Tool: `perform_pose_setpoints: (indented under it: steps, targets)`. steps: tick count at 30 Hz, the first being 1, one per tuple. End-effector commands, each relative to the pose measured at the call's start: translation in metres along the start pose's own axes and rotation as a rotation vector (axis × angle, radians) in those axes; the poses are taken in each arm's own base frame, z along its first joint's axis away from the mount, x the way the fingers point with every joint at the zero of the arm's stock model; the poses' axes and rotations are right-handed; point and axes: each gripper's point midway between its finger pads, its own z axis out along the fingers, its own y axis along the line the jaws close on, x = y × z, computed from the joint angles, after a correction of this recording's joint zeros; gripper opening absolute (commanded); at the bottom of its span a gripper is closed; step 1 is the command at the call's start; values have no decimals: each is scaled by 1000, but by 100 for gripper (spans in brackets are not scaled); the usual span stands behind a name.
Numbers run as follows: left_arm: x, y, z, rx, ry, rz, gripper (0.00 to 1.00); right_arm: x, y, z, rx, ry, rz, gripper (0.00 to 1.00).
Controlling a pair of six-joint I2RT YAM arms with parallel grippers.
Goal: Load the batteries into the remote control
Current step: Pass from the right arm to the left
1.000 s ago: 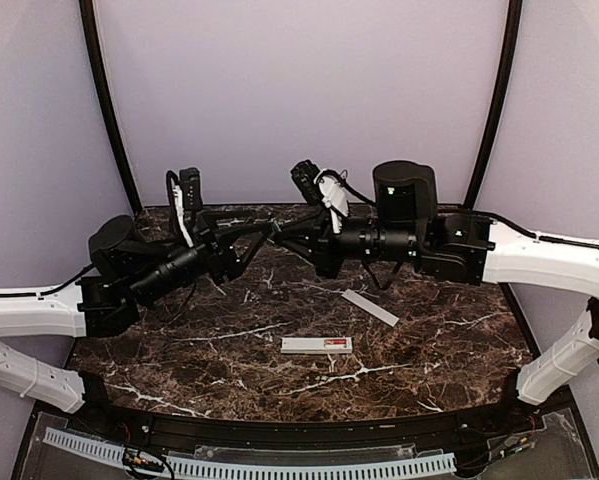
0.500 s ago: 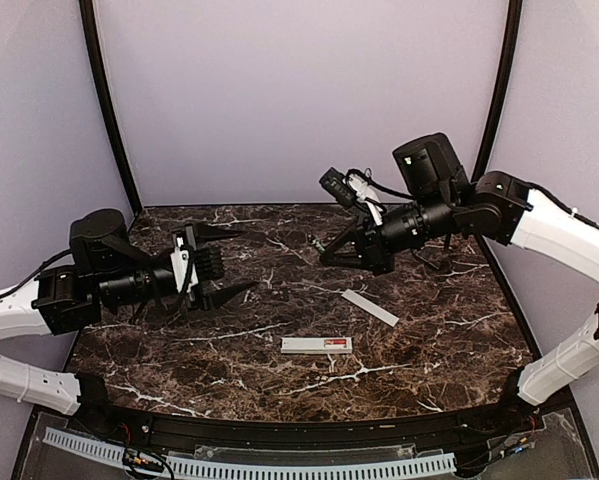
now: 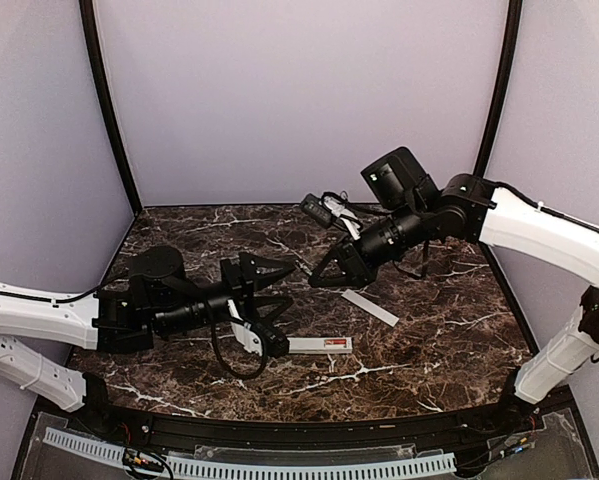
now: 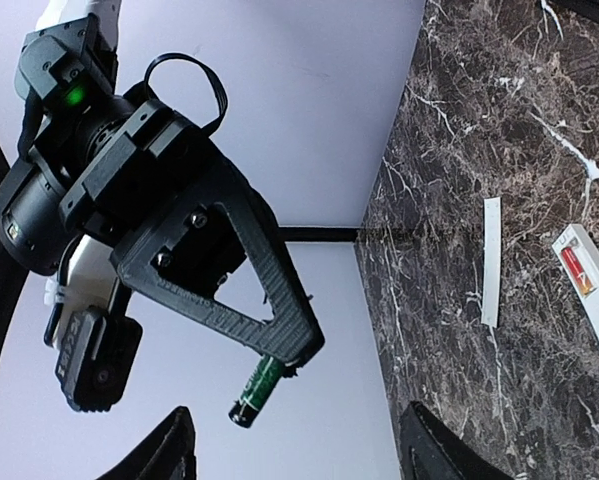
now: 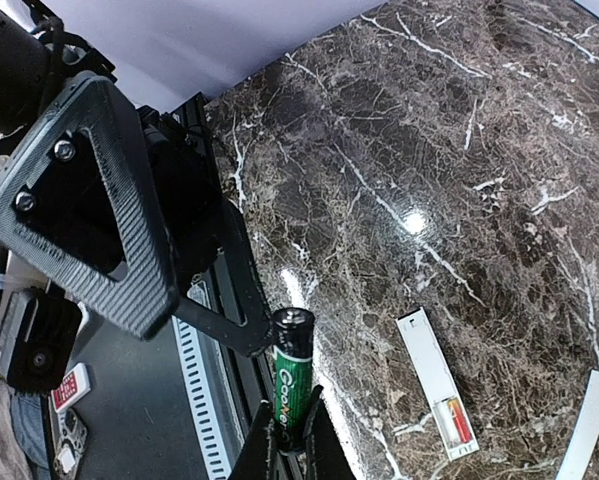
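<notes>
- Right wrist view: the green battery, clamped in my right gripper, pokes past the tips.
- The remote control lies flat on the worktop, off to its right — one red cell seated.
- Top external view: its long axis runs left-right; my left gripper, open and empty, sits nearer.

Surface: dark brown marble-patterned table with white veins and a glossy top, its near edge curved.
Item one: slim white rectangular plastic remote control, lying flat near the middle front, long side roughly parallel to the near edge.
Remote detail: compartment open and facing up, with one small red battery seated towards its right end.
Item two: thin flat white plastic strip, lying diagonally behind and to the right of the remote, not touching it.
</notes>
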Motion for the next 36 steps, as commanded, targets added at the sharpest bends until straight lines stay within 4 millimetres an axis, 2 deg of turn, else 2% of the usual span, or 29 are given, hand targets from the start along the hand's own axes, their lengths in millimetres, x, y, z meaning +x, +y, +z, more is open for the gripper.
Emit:
perform_pose_setpoints:
  steps: [1, 3, 5, 7, 12, 25, 28, 34, 36]
  targets:
    - [1, 26, 8, -100, 33, 113, 69, -6, 12, 3, -39, 5, -11, 0]
    - [3, 17, 15, -72, 44, 129, 66, -4, 14, 5, -44, 12, -16, 0]
    - [6, 13, 18, -77, 58, 131, 58, -2, 15, 7, -45, 24, -17, 0]
    - [7, 13, 20, -85, 67, 125, 46, -1, 17, 8, -50, 27, -21, 0]
    - [10, 12, 24, -82, 82, 121, 41, 0, 21, 9, -61, 32, -31, 0]
    - [17, 18, 25, -108, 127, 134, 13, 2, 24, 10, -69, 36, -39, 0]
    - [18, 17, 24, -110, 129, 134, 3, 0, 24, 9, -68, 28, -43, 0]
    - [16, 20, 21, -126, 128, 94, 0, -3, 19, 9, -36, 14, -47, 0]
    - [18, 22, 21, -135, 146, 35, 0, -6, 15, 6, -1, -6, -51, 11]
